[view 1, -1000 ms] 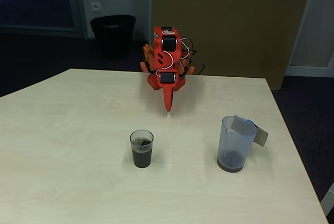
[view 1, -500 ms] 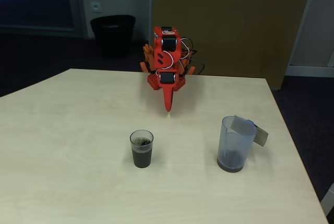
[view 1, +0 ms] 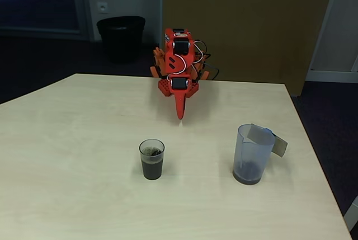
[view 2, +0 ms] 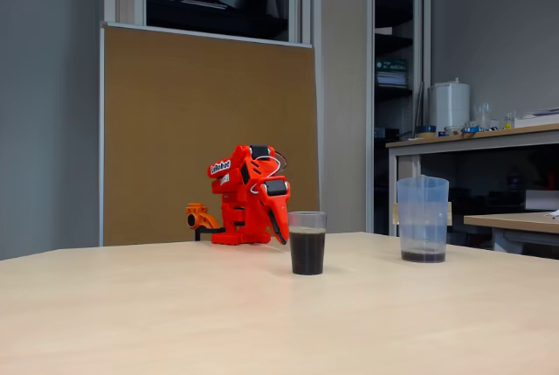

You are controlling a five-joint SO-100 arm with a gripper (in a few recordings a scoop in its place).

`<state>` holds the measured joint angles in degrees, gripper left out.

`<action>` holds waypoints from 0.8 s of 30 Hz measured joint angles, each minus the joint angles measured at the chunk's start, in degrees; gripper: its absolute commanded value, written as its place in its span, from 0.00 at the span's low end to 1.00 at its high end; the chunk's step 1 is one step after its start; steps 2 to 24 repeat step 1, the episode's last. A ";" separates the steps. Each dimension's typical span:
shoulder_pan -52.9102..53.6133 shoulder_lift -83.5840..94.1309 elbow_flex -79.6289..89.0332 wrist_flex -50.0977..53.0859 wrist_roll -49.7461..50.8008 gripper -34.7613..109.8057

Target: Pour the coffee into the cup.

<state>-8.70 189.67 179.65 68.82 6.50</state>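
Parking the arm with the pour looking finished.

I see the red arm folded back at the table's far edge, at twelve o'clock from the cup in the high fixed view, its gripper pointing down at the table with nothing in it; the fingers look pressed together, though I cannot tell for sure at this range. The cup stands upright near the table's middle, and the coffee fills it well over halfway. The jug stands upright at three o'clock from the cup, well apart, with just a dark layer left at its bottom. I judge the task done or all but done: coffee in the cup, jug set down, arm clear of both.
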 measured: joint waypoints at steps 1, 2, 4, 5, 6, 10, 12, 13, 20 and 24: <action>0.00 0.00 0.00 0.00 0.00 0.24; 0.00 0.00 0.00 0.00 0.00 0.24; 0.00 0.00 0.00 0.00 0.00 0.24; 0.00 0.00 0.00 0.00 0.00 0.24; 0.00 0.00 0.00 0.00 0.00 0.24; 0.00 0.00 0.00 0.00 0.00 0.24; 0.00 0.00 0.00 0.00 0.00 0.24; 0.00 0.00 0.00 0.00 0.00 0.24; 0.00 0.00 0.00 0.00 0.00 0.24; 0.00 0.00 0.00 0.00 0.00 0.24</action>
